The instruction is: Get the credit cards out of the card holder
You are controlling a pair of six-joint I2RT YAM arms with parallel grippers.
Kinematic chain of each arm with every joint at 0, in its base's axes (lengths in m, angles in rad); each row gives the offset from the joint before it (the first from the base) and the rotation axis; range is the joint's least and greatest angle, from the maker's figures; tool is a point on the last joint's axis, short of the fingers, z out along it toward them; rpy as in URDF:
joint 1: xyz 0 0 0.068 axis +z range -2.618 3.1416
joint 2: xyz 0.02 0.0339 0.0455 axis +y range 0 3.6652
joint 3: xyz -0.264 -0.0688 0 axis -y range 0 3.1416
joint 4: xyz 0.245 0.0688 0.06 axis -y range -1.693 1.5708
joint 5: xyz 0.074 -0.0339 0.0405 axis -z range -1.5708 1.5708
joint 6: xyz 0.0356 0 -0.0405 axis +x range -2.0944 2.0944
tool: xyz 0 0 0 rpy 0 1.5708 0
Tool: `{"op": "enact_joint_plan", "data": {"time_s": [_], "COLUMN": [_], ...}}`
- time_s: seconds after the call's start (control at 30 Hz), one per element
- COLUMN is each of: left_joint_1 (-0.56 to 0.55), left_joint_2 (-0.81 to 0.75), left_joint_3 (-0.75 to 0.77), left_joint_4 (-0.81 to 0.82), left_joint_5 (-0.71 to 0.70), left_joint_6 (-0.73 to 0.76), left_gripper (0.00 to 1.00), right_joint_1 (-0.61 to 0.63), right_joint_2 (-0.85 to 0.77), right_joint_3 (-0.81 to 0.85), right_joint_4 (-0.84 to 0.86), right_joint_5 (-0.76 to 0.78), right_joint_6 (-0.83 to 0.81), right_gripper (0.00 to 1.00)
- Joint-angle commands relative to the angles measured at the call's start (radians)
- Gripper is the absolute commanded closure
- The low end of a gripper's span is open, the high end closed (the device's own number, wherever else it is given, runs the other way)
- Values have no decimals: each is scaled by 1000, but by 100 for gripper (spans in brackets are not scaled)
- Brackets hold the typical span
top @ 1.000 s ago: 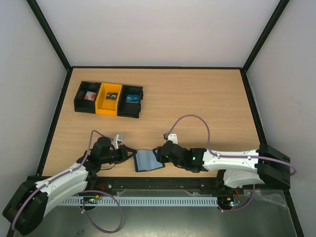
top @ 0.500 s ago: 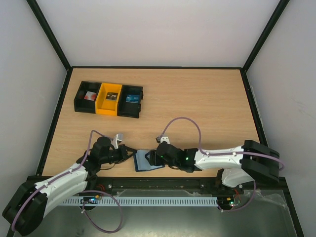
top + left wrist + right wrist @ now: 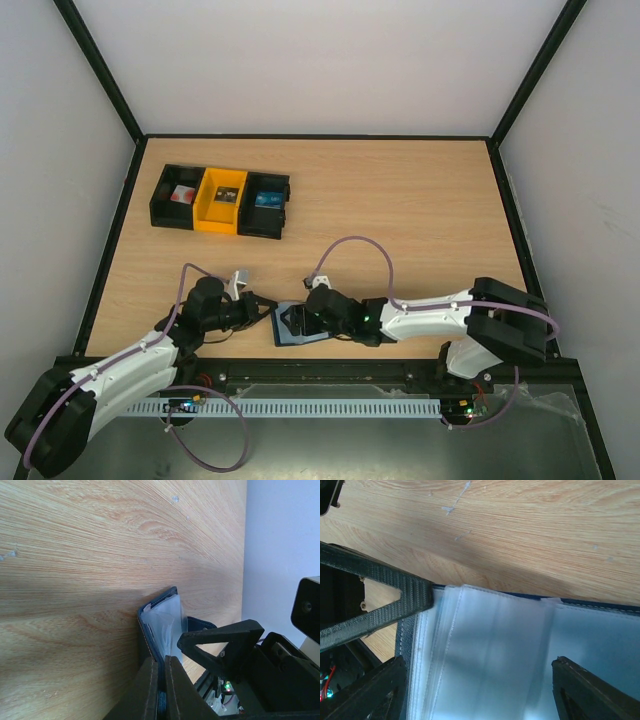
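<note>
While holder lies open on desk, left end effector: pinching its edge
right end effector: spread over clear sleeves

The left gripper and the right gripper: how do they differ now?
1. The left gripper is shut on the card holder; the right gripper is open and holds nothing.
2. The left gripper pinches the card holder's edge from the left; the right gripper, coming from the right, has its jaws spread over the clear sleeves.
Both sit low at the card holder, close to each other.
</note>
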Motion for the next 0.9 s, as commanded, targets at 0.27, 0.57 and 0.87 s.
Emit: {"op": "enact_joint_plan", "data": {"time_s": [0.27, 0.57, 0.87], "left_joint_1": [-3, -2, -3], "left_joint_2": [12, 0, -1], "left_joint_3": [-1, -7, -3], "left_joint_4": [39, 7, -8], "left_joint_5": [14, 13, 9], "left_joint_6": [-6, 5, 11], "left_gripper": [97, 97, 97], "right_joint_1": [4, 4, 4], "right_joint_2": [110, 112, 77], "right_joint_3": [77, 47, 12], "right_joint_4": [-11, -22, -62], "right_joint_5": [-12, 27, 66], "right_joint_6": [-38, -31, -30], "right_gripper": [31, 42, 53]}}
